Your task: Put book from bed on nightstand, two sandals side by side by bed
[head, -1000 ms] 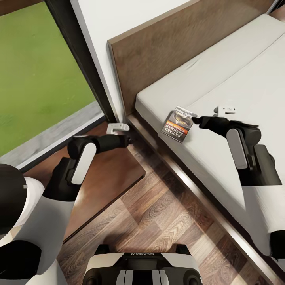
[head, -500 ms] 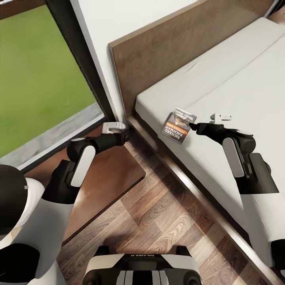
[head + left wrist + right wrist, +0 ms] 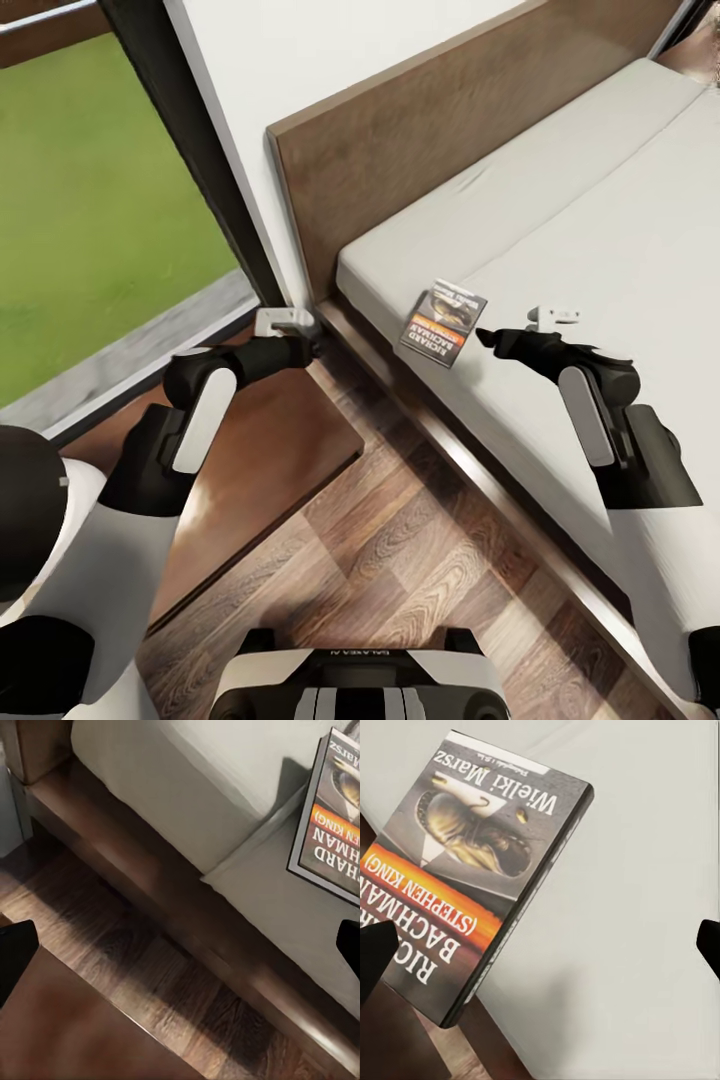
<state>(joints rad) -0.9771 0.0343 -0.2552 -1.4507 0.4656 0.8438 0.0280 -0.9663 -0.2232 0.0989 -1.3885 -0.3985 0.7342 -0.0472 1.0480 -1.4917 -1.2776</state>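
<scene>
The book (image 3: pixel 443 325) lies flat on the off-white mattress of the bed (image 3: pixel 600 240), close to the edge nearest me. Its dark cover with an orange band and white lettering fills much of the right wrist view (image 3: pixel 480 870). My right gripper (image 3: pixel 480 337) hovers just right of the book, open, with nothing between its fingertips (image 3: pixel 375 952). My left gripper (image 3: pixel 315 347) is open too, over the gap between the nightstand (image 3: pixel 270 450) and the bed frame (image 3: pixel 225 937). The book's corner (image 3: pixel 330 825) shows in the left wrist view. The sandals are out of view.
A brown wooden headboard (image 3: pixel 420 130) rises behind the mattress against the white wall. A dark-framed window (image 3: pixel 190 150) with grass outside stands at the left. Wood-plank floor (image 3: pixel 420 540) runs between the nightstand and the bed.
My right gripper has slid along the book's right side toward the bed's near edge. The head view has shifted slightly. The left arm has hardly moved.
</scene>
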